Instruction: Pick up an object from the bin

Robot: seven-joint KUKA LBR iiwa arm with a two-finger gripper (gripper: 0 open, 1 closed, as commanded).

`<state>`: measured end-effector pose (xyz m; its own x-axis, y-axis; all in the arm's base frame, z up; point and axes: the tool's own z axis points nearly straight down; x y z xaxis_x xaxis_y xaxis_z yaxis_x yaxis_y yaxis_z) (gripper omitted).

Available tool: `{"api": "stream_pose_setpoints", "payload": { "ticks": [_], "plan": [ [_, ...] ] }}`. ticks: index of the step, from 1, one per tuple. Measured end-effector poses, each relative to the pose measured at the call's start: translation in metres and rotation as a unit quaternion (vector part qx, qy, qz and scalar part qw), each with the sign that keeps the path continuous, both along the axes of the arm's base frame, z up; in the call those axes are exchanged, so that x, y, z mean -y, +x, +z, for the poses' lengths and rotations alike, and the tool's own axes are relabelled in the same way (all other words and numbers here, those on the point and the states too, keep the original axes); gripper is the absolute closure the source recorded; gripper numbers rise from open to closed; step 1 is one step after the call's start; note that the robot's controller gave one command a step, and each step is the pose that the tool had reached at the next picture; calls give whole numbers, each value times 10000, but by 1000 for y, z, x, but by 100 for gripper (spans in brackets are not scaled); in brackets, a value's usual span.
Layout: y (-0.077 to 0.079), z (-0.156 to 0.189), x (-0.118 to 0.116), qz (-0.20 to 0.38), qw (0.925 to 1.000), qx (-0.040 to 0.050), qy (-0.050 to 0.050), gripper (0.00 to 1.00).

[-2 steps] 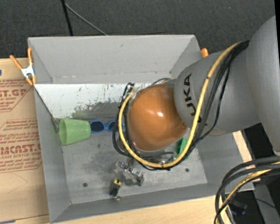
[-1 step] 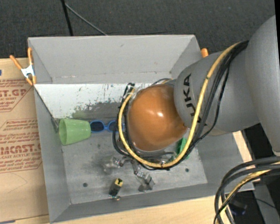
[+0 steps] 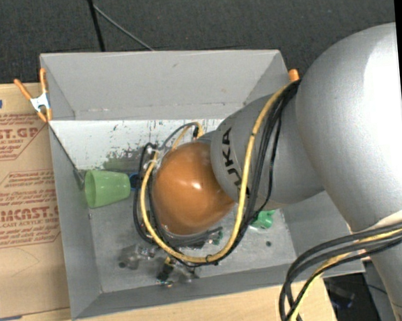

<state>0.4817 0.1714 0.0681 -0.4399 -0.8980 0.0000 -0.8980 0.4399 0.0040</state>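
A light green plastic cup [image 3: 107, 187] lies on its side at the bin's left, its mouth turned toward the left wall. A dark part of my gripper [image 3: 188, 240] shows under the lower edge of the orange dome, over the bin's front middle. Just below it, near the front wall, lie a small grey piece [image 3: 132, 257] and a small dark piece [image 3: 171, 275]; I cannot tell whether the gripper touches them. A small bright green thing [image 3: 264, 220] shows on the floor at the right, half hidden by the arm.
The arm and its orange dome, looped with yellow and black cables, cover the bin's middle and right. A bit of blue [image 3: 137, 177] shows between the cup and the dome. Bare scuffed floor lies along the back wall.
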Motion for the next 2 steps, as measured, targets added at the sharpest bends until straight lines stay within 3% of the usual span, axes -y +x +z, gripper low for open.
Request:
{"api": "stream_pose_setpoints", "payload": {
  "ticks": [1,2],
  "plan": [
    [1,2,1,-17,10000,9,0,100],
    [51,192,27,73,9999,71,9,100]
  ]
}}
